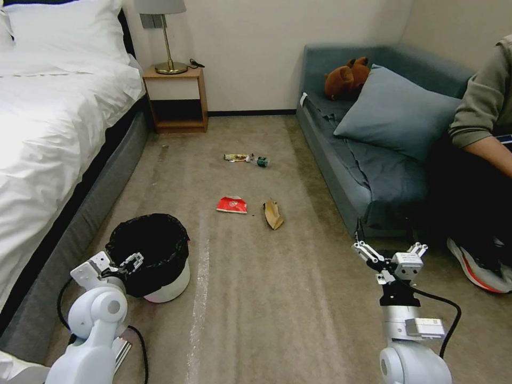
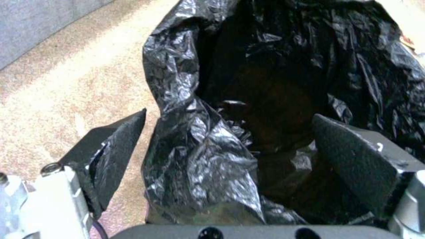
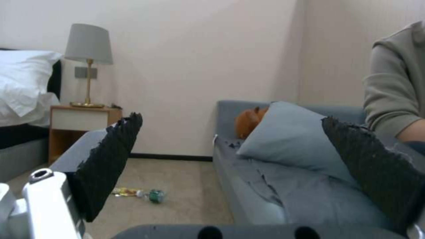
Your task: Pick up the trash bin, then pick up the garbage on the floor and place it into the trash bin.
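Note:
The trash bin (image 1: 160, 282), white with a black bag (image 2: 195, 159) folded over its rim, stands on the carpet beside the bed. My left gripper (image 1: 120, 266) (image 2: 230, 139) is open and straddles the bin's near rim: one finger (image 2: 117, 149) sits outside the bag, the other finger (image 2: 354, 156) inside. The garbage lies farther out on the floor: a red-white wrapper (image 1: 232, 205), a tan paper scrap (image 1: 273, 214), a yellow-brown snack wrapper (image 1: 236, 157) (image 3: 125, 191) and a small bottle (image 1: 260, 160) (image 3: 155, 196) with a green label. My right gripper (image 1: 391, 249) (image 3: 230, 159) hangs open and holds nothing, near the sofa's corner.
A bed (image 1: 48, 133) runs along the left, with a nightstand (image 1: 176, 98) and a lamp behind it. On the right, a grey sofa (image 1: 341, 176) carries a pillow and a brown plush toy (image 1: 346, 77). A seated person's shoe (image 1: 480, 266) rests on the floor there.

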Available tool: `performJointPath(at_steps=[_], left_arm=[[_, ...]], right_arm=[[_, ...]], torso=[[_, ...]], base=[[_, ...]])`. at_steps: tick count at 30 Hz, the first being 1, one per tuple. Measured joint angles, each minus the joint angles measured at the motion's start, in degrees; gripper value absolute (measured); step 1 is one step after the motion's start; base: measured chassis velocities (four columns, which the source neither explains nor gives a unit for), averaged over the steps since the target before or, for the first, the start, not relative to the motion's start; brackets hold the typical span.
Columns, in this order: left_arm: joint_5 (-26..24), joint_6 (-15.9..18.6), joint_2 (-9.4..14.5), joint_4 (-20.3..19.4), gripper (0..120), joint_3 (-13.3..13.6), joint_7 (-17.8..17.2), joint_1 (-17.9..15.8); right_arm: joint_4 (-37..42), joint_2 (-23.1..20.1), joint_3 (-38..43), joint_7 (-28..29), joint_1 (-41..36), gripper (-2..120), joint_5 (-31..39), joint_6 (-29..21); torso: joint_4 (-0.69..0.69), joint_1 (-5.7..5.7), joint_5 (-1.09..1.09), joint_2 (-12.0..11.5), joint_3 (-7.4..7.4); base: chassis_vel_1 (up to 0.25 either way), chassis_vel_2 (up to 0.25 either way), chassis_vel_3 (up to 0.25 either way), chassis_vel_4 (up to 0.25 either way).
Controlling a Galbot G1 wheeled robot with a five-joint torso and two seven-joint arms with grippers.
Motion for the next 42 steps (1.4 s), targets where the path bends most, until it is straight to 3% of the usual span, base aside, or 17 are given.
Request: performJointPath(at_steps=[6, 14, 17, 30, 33, 36, 39, 42], left_arm=[[0.1, -1.9, -0.5, 3.9, 100, -0.4, -0.2, -3.3], [-1.2, -1.7, -1.0, 9.4, 98, 0.1, -1.1, -5.7], [-1.8, -2.3, -1.0, 10.9, 95, 0.0, -1.0, -6.3], [-2.1, -3.1, -0.8, 10.6, 50, 0.2, 0.3, -4.8], [-2.1, -3.1, -0.7, 9.9, 35, 0.1, 0.7, -3.9], [-2.1, -3.1, -0.6, 9.5, 26, 0.0, 0.9, -3.3], [-2.1, -3.1, -0.6, 9.5, 24, 0.0, 0.9, -3.2], [-2.1, -3.1, -0.6, 9.3, 8, 0.0, 1.0, -2.9]], right_arm=[[-1.2, 0.4, -0.3, -0.3, -0.1, 100, -0.8, 1.2], [-0.9, 0.8, -0.6, -0.3, -0.7, 100, -1.0, 1.6], [-0.8, 0.7, -0.3, -0.4, -1.0, 100, -0.9, 1.8], [-1.8, 1.4, -0.1, -3.8, -2.0, 100, 0.6, 4.6], [-2.1, 1.4, -0.1, -5.6, -1.6, 100, 2.1, 6.1], [-2.1, 1.6, 0.0, -5.8, -1.3, 100, 2.1, 6.9], [-2.1, 1.6, 0.0, -5.8, -1.2, 100, 2.0, 6.9], [-2.3, 1.7, 0.1, -5.3, -0.9, 100, 1.2, 7.4]], torso=[[-0.01, 0.00, 0.00, 0.0, 0.00], [0.00, 0.00, 0.00, 0.0, 0.00], [0.00, 0.00, 0.08, 0.0, -0.01], [0.00, 0.00, 0.02, 0.0, -0.01], [0.00, 0.00, 0.00, 0.0, -0.01], [0.00, 0.00, 0.00, 0.0, 0.00], [0.00, 0.00, 0.00, 0.0, 0.00], [0.00, 0.00, -0.01, 0.0, 0.00]], base=[[0.000, 0.000, 0.000, 0.000], [0.000, 0.000, 0.000, 0.000], [0.000, 0.000, 0.000, 0.000], [0.000, 0.000, 0.000, 0.000], [0.000, 0.000, 0.000, 0.000], [0.000, 0.000, 0.000, 0.000], [0.000, 0.000, 0.000, 0.000], [0.000, 0.000, 0.000, 0.000]])
